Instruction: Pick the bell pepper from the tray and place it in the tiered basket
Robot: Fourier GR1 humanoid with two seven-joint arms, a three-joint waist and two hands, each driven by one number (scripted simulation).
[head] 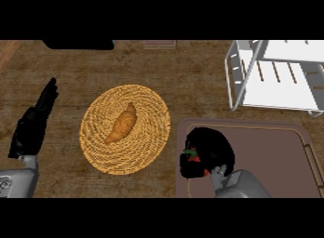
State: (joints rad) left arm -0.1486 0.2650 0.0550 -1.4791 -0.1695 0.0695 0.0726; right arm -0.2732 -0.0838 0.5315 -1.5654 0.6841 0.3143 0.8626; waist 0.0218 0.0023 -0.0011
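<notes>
Croissant (121, 124) on wicker plate (99, 155) (mid-counter)

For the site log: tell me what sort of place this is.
Likely a kitchen counter: a wooden top, a croissant on a woven plate, a white tiered basket, and a tray where the right hand curls round a pepper.

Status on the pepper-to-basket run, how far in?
Done: the right hand is over the tray, curled round the bell pepper, of which only red and green bits show. In hand: the grasp. I cannot tell whether the pepper is off the tray. Left: carry it to the white tiered basket and release. The left hand rests open at the left.
</notes>
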